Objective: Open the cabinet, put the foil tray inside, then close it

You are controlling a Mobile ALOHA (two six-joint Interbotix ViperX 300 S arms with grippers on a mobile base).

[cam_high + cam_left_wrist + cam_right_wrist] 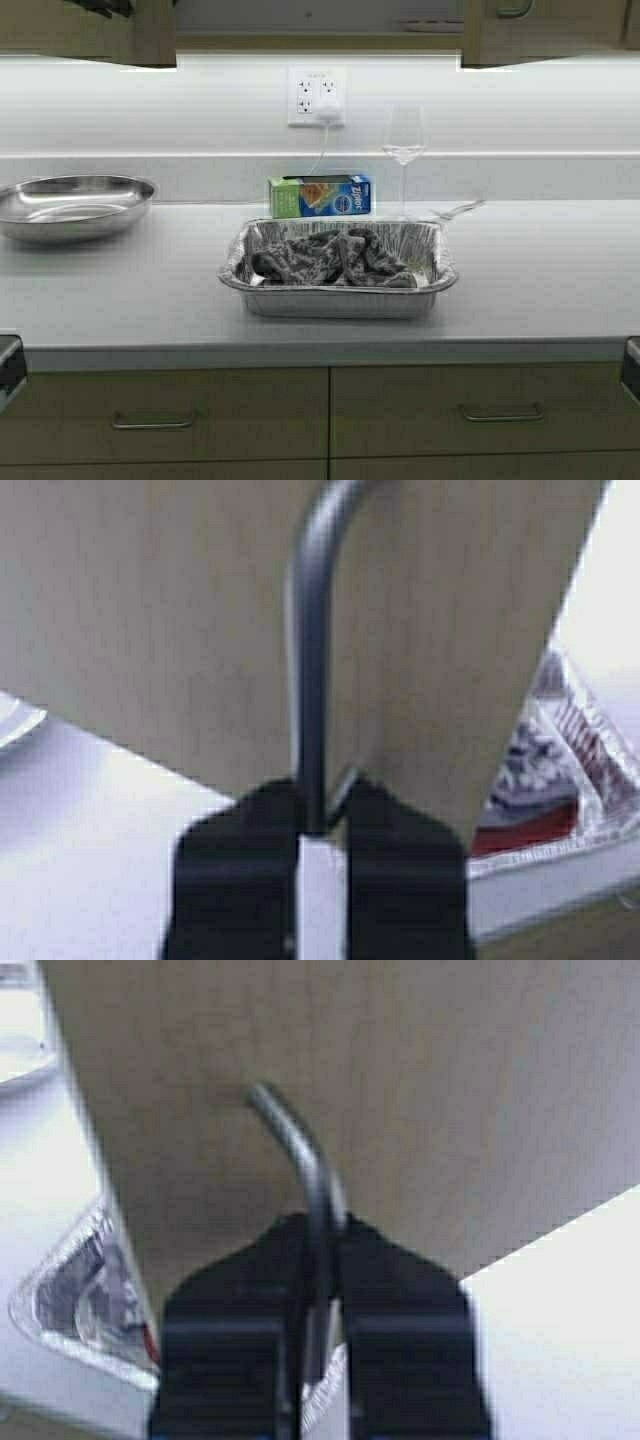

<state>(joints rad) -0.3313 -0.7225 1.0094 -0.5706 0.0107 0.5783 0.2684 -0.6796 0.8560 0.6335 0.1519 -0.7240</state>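
Under cabinet (90, 35): jaws pinching handles (308, 680).

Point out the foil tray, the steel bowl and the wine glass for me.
foil tray (340, 300): high view, its front ribbed wall.
steel bowl (75, 205): high view, inside of the bowl.
wine glass (404, 140): high view, the cup above its stem.

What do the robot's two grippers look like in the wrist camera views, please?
The left gripper and the right gripper look alike: each has two broad, matte black fingers with blocky, stepped bodies tapering toward the tips. No cables or markings show.
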